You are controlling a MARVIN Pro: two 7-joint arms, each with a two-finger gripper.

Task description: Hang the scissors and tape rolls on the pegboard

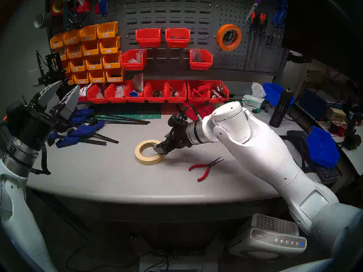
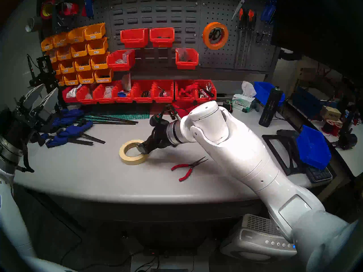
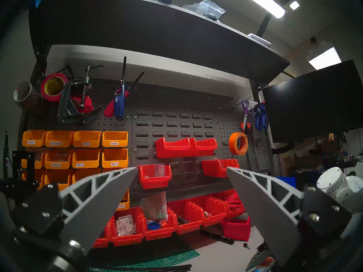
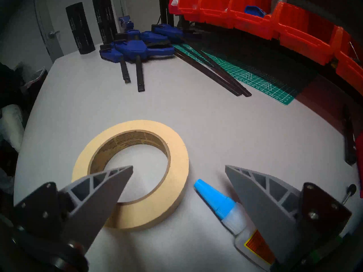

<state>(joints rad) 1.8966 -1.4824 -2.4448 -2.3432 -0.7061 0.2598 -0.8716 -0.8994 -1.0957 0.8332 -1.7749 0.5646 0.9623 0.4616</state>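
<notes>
Hovering spread over the cream masking-tape roll on the tabletop, the right pincer straddles its near wall; light, stiff, likely best pinched there.

Spread fingers frame the pegboard holding orange tape roll.

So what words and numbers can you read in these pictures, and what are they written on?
"KIMTECH": tissue box.
"coway": white appliance under the bench.
"M3X8", "M3X6", "M4-6", "M3-4": yellow bins.
"User Manual": paper in a red bin.
"400": green cutting mat.
Glue bottle label: too blurred to read.
</notes>
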